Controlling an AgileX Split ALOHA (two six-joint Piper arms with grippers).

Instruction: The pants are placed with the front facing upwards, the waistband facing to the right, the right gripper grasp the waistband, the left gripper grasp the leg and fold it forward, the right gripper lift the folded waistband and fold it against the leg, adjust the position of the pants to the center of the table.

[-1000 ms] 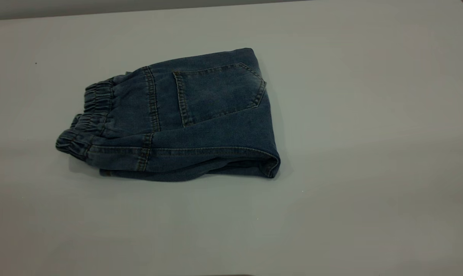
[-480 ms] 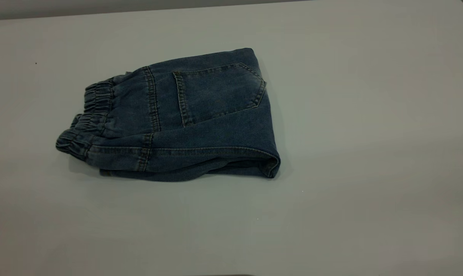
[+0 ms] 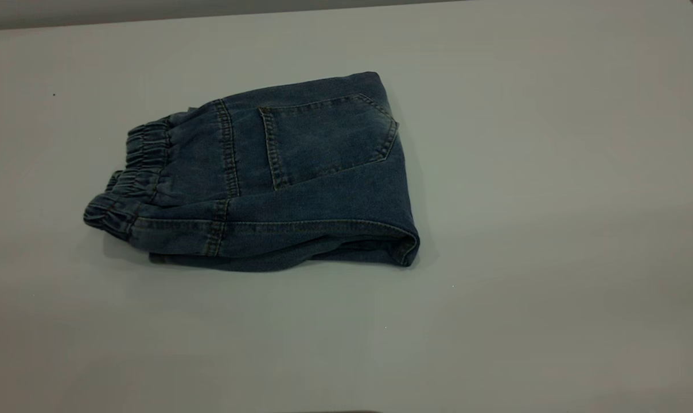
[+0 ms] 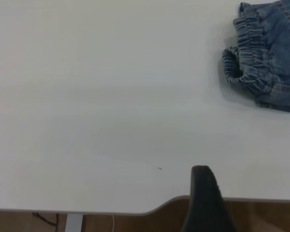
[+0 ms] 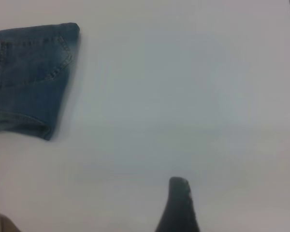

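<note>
We see the short blue denim pants (image 3: pixel 260 175) lying folded into a compact, roughly rectangular bundle on the large, smooth, pale grey table (image 3: pixel 553 229). A back patch pocket (image 3: pixel 326 137) outlined in tan stitching faces up. The gathered, crinkled elastic waistband (image 3: pixel 131 183) of darker denim forms the bundle's edge on the exterior view's left, and a rounded fold (image 3: pixel 407 244) closes the opposite end. The bundle sits left of the table's middle in that view, closer to the far edge than the near one.

Neither arm appears in the exterior view. In the left wrist view we see one black wedge finger of the left gripper (image 4: pixel 206 200) hanging over the table's edge, well apart from the waistband (image 4: pixel 246 63). In the right wrist view we see one black finger of the right gripper (image 5: pixel 179 205), its tip plain dark, above bare table and well apart from the pocket end of the pants (image 5: pixel 31 77).

Only a single finger of each gripper is in frame, so we cannot tell whether either is spread or pressed together. Each wrist view cuts the pants off at its border
</note>
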